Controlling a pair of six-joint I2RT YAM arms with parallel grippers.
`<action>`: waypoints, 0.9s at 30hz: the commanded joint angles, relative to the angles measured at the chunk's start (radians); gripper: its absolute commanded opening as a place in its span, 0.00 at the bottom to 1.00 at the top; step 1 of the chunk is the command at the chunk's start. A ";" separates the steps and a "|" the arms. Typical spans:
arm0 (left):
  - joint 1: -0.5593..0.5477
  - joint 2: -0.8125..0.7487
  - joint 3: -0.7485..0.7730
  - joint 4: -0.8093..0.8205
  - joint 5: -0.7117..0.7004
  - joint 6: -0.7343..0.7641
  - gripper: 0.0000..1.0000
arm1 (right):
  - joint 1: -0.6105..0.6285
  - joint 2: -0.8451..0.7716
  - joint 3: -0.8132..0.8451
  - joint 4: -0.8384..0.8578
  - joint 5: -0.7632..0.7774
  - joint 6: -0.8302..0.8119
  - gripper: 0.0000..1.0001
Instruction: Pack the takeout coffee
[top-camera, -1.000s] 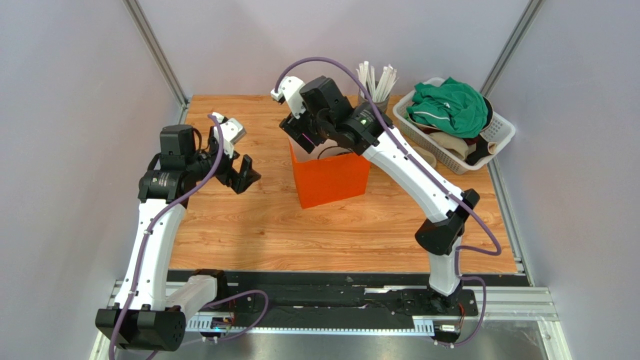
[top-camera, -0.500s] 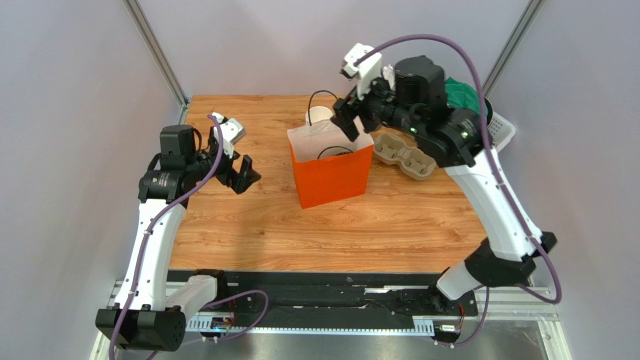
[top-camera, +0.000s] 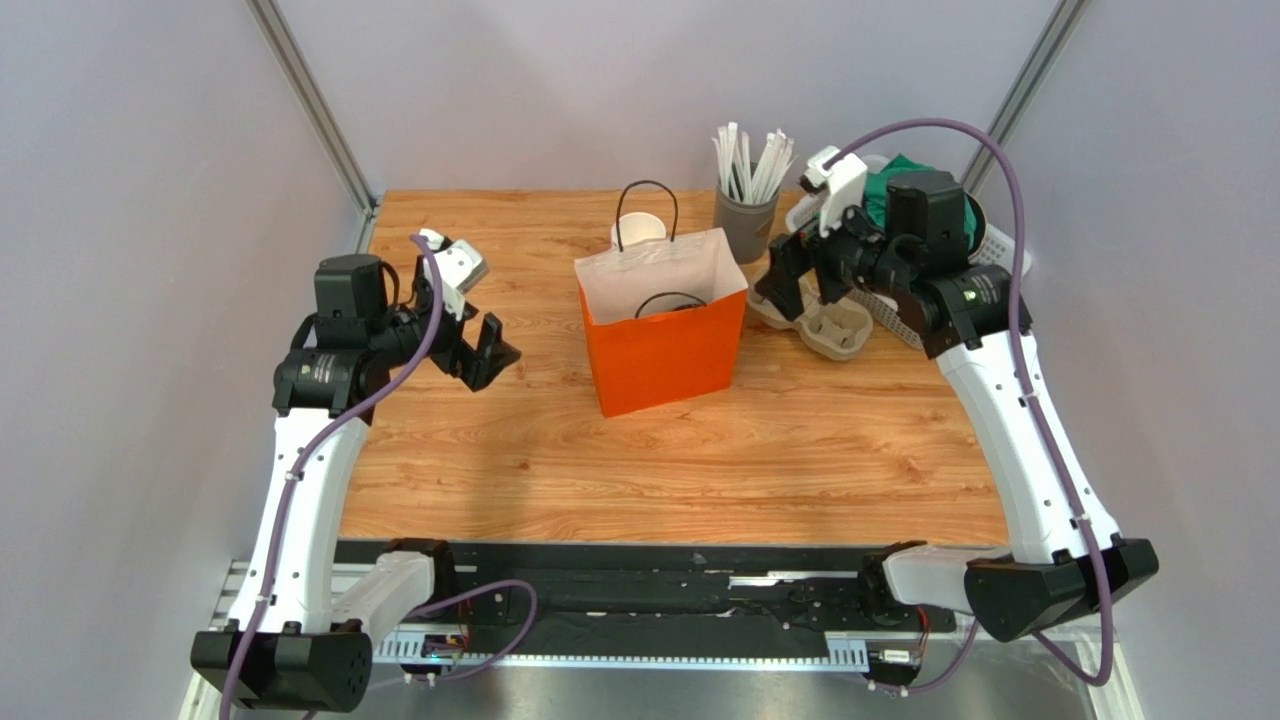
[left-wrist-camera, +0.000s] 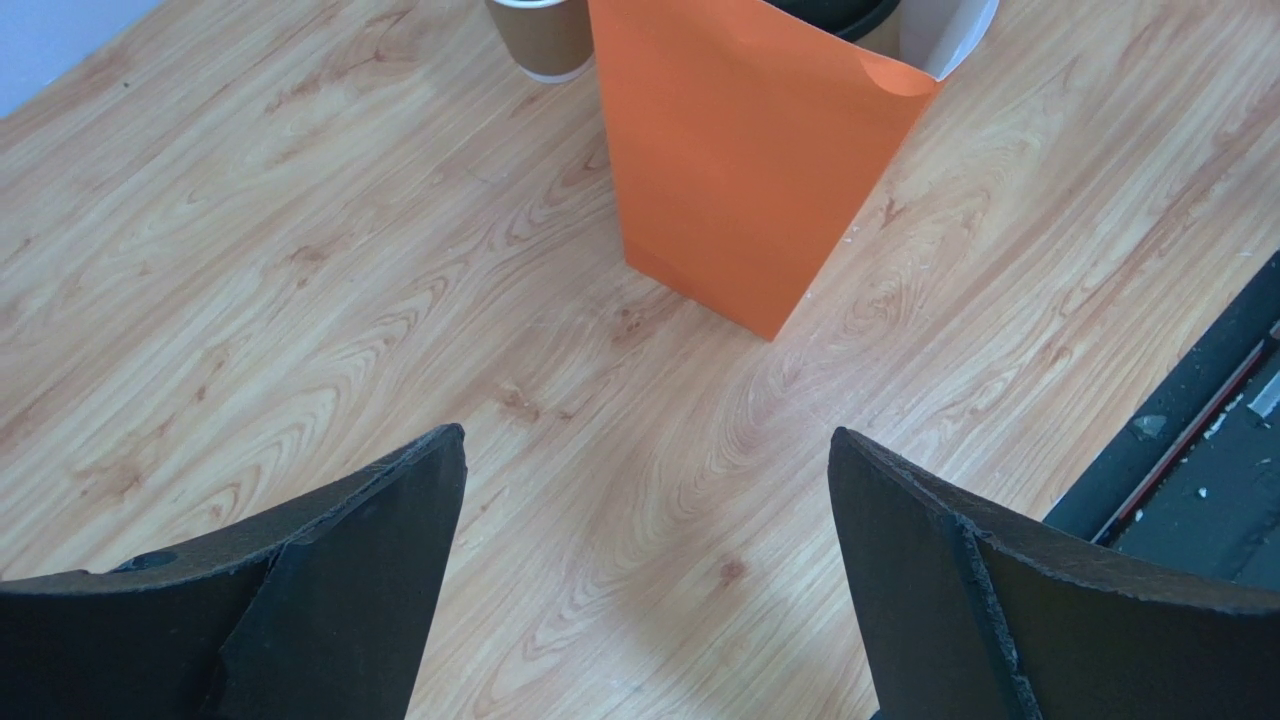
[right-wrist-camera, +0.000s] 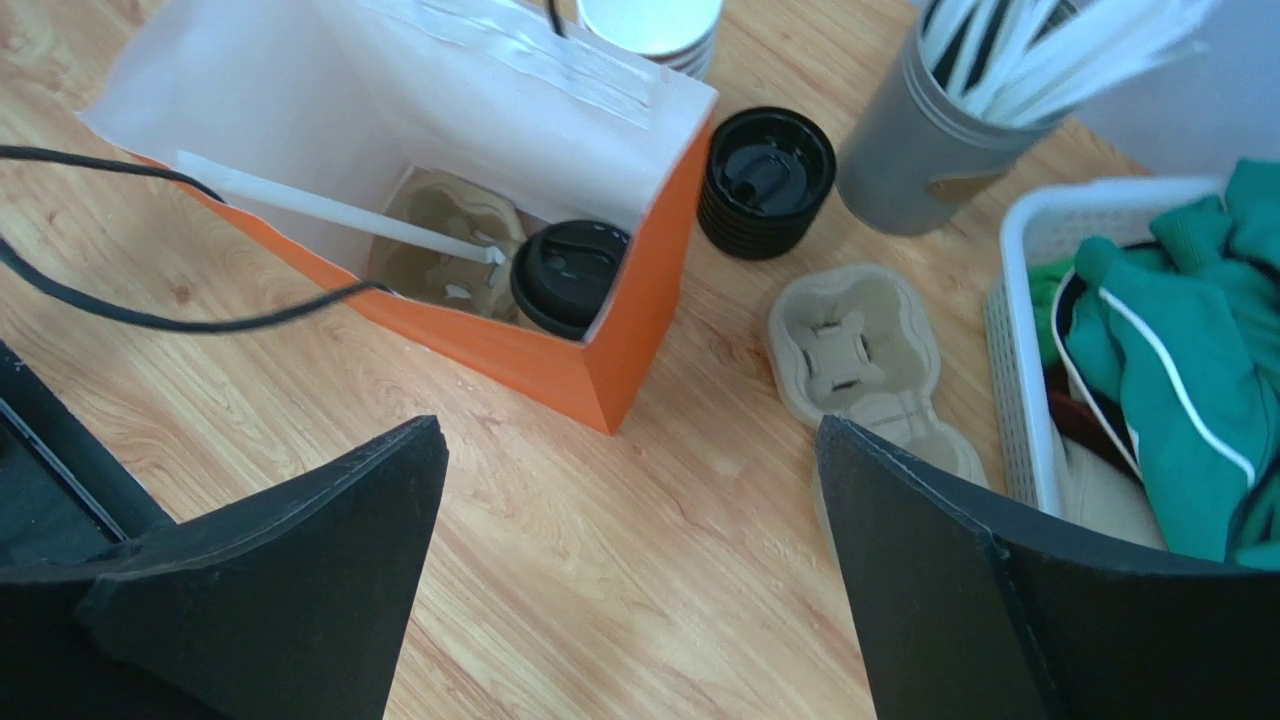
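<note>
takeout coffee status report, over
Left gripper open, empty. Right gripper open, empty, right of orange bag. Takeout coffee lidded, upright inside the bag. Nothing in the way.

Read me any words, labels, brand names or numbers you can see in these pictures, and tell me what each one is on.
No text can be read anywhere.
The orange bag shows no print.
Any embossing on the takeout coffee lid inside it, or on the stack of black lids, is too small to read.
The tan patch on the grey straw holder is too blurred to tell.
</note>
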 joint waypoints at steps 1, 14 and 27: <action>0.007 -0.031 -0.006 0.036 0.021 -0.012 0.99 | -0.088 -0.118 -0.048 0.110 -0.102 0.036 0.99; 0.007 -0.064 0.141 0.000 -0.135 -0.001 0.99 | -0.096 -0.264 -0.074 0.158 0.319 0.004 0.99; 0.007 -0.056 0.403 0.061 -0.500 -0.156 0.99 | -0.094 -0.272 0.165 0.087 0.634 0.076 0.99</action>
